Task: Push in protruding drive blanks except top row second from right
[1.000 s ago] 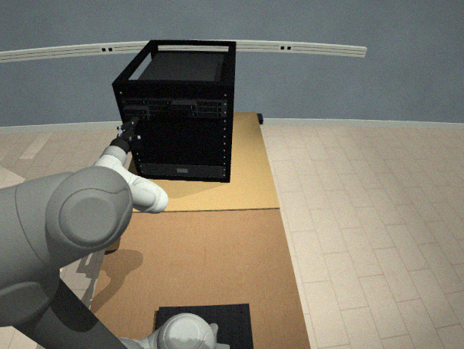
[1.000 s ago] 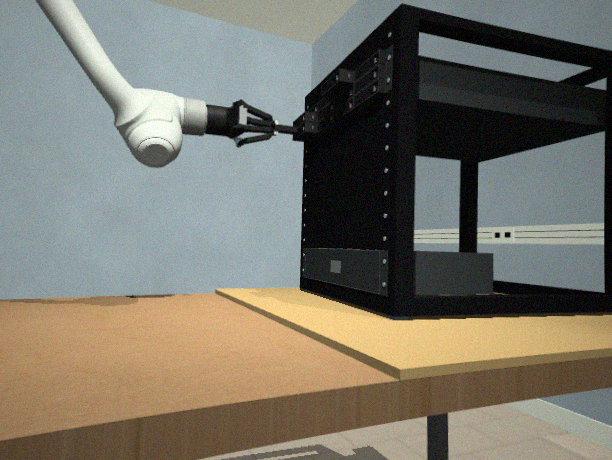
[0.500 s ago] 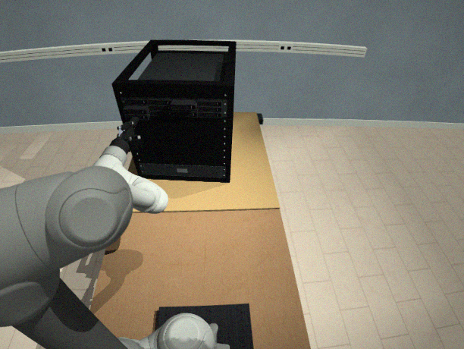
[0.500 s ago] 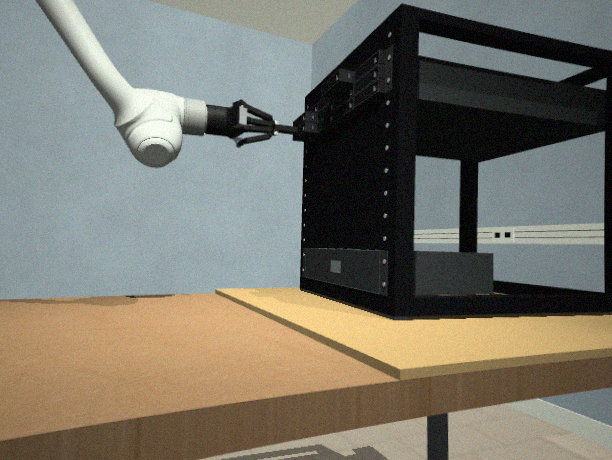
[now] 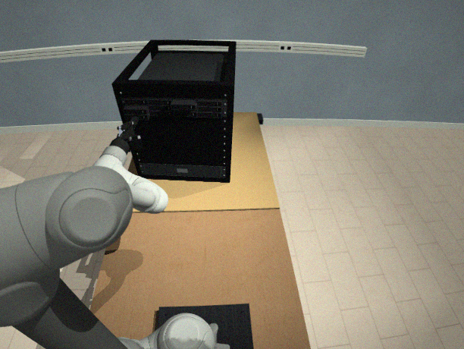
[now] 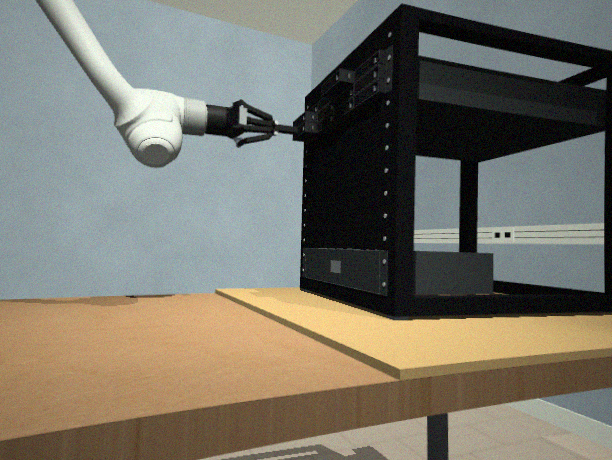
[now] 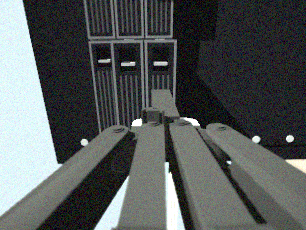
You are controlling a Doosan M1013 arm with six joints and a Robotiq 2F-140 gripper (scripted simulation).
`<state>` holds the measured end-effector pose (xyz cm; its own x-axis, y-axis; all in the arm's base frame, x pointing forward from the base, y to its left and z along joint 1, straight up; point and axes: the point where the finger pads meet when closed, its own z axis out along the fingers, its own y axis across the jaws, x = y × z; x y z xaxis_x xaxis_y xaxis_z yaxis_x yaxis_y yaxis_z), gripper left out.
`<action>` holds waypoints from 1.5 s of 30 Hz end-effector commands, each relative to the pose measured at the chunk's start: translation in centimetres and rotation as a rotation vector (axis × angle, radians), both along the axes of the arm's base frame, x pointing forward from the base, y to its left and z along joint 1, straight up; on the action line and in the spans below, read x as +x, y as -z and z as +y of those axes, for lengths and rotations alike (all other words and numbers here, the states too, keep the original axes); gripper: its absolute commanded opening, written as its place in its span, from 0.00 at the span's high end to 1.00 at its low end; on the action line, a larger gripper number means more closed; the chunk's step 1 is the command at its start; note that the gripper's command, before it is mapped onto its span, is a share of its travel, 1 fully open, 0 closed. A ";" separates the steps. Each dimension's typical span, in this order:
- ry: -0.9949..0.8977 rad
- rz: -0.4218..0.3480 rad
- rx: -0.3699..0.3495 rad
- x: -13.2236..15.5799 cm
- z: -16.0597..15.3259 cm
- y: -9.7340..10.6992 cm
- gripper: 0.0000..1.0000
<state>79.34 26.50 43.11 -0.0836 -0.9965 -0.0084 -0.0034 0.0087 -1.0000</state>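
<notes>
The black rack (image 5: 228, 125) (image 6: 405, 175) stands upright on a light board, with its three rows of drive blanks near the top of the front. My gripper (image 5: 133, 121) (image 6: 286, 129) (image 7: 160, 104) is shut with nothing between the fingers. Its tips (image 7: 163, 102) press on a blank (image 6: 306, 122) at the left end of the bottom row, which sticks out of the front. The top-row blank second from the right (image 5: 183, 103) (image 6: 345, 76) also sticks out. I cannot tell how far the other blanks are in.
The light board (image 5: 250, 171) (image 6: 450, 345) lies on the brown table (image 5: 197, 258) (image 6: 150, 350). A grey panel unit (image 5: 182, 171) (image 6: 345, 267) fills the rack's bottom slot. My arm's elbow (image 5: 87, 212) and black base plate (image 5: 235, 322) are at the near left.
</notes>
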 end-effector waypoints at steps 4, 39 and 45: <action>-0.004 0.000 -0.003 0.2 0.1 -0.1 0.90; -0.004 0.000 -0.003 1.4 0.0 -0.1 0.90; -0.004 0.000 -0.003 2.2 0.0 -0.2 0.90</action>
